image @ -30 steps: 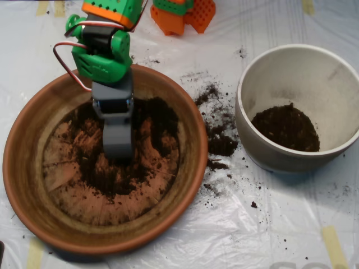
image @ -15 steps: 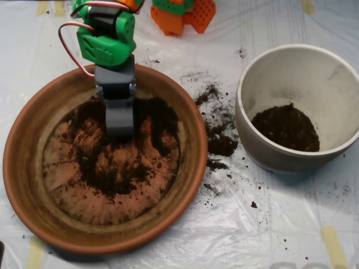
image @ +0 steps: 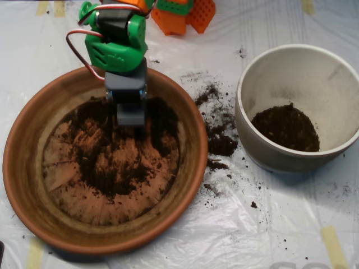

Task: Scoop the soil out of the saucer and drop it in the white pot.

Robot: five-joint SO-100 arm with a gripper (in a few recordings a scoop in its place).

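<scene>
The scoop (image: pixel 130 115) hangs over the far part of the saucer (image: pixel 33 193), which sits toward the tabletop's (image: pixel 269 224) left edge — from up here I can't tell whether its fingers are parted or closed, or carrying anything. The soil (image: pixel 115 168) lies thin and scattered across the base, mostly beside and nearside of the scoop. Best dig where it's thickest, then travel level to the white pot (image: pixel 280 61) on the right — spilled crumbs (image: pixel 219 140) already lie between them.

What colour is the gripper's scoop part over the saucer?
Grey, below a green joint housing; the gripper shows clearly in the overhead view, above the saucer.
</scene>
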